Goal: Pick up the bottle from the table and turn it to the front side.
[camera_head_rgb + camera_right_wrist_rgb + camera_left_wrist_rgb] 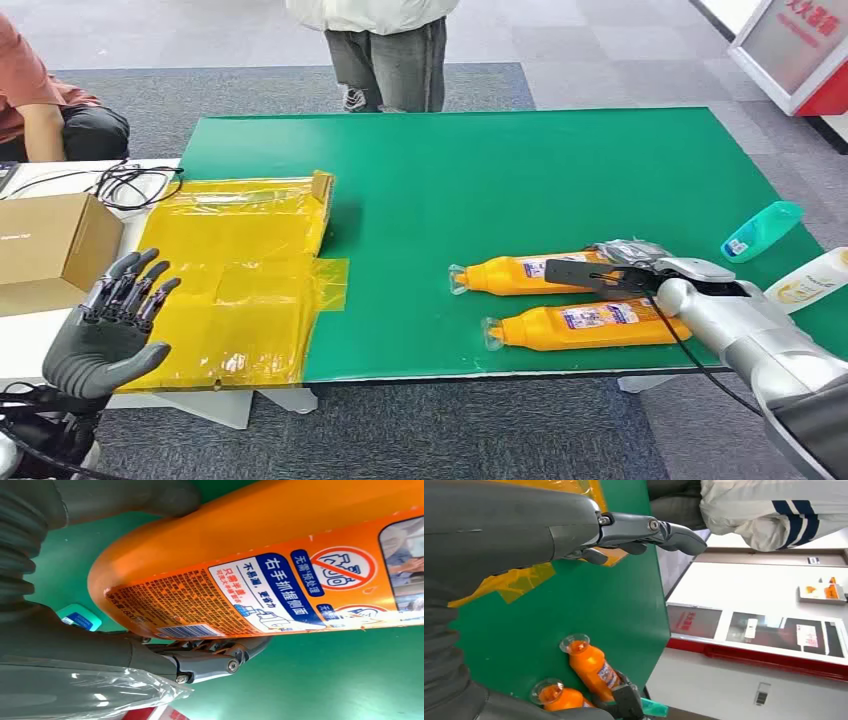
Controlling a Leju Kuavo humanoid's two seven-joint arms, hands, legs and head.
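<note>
Right hand (pixel 640 272) grips the far orange bottle (pixel 530 273) at its base (left hand (pixel 105 335) spread, holding nothing) — a shallow hold; lifting may let the bottle slip or nudge the near bottle (pixel 590 325).

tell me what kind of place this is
Probably an indoor robot test or demo space: a green table on grey carpet, a cardboard box and cables on a side desk, people close by.
</note>
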